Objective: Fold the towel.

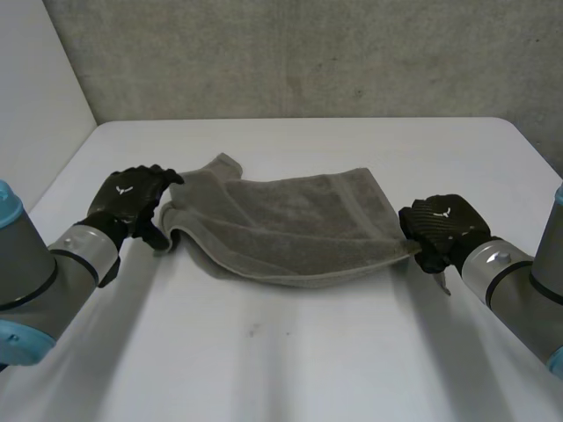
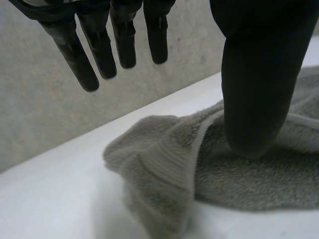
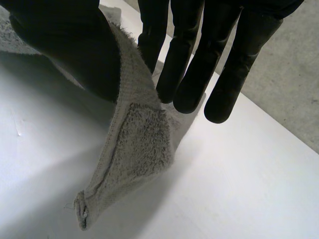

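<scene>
A bare robot lab space, nothing homely in it: a plain white bench (image 1: pixel 290 369) against a rough grey concrete wall (image 1: pixel 308 53) on the far side, a white panel (image 1: pixel 35 79) at left, and the robot's left arm (image 1: pixel 35 272) and right arm (image 1: pixel 519 290) at the near edge.

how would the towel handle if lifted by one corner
Probably floppy: the towel hangs limp where the right hand pinches it. Likely grippy rather than slippery, given its looped pile. It would probably drape and drag, not lift flat.
</scene>
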{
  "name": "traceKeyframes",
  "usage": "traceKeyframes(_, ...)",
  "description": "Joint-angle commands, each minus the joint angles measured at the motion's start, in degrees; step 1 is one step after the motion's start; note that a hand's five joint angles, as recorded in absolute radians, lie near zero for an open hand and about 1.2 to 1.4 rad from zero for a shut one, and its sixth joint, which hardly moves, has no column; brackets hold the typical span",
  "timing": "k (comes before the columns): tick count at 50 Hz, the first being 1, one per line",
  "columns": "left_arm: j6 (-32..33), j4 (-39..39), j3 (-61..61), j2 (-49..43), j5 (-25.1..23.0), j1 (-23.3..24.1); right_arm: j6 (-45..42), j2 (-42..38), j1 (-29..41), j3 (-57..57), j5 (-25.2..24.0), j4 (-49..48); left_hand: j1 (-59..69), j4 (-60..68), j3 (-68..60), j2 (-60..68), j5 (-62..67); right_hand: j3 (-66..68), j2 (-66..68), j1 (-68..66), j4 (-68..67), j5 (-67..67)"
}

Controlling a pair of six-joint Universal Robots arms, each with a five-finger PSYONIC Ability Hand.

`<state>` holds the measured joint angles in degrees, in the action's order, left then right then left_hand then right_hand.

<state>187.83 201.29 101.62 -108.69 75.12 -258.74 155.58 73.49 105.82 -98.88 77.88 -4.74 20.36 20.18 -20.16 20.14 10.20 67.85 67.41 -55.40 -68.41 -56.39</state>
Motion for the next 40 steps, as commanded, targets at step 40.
traceKeyframes(40,-3.61,-9.75,-8.36,26.85,-5.25,-1.41,-2.55,14.13,-1.49,25.55,-1.33,25.62,59.64,59.82,-59.84,59.86,59.8,12.15,12.59,-24.6,-11.59,-13.61)
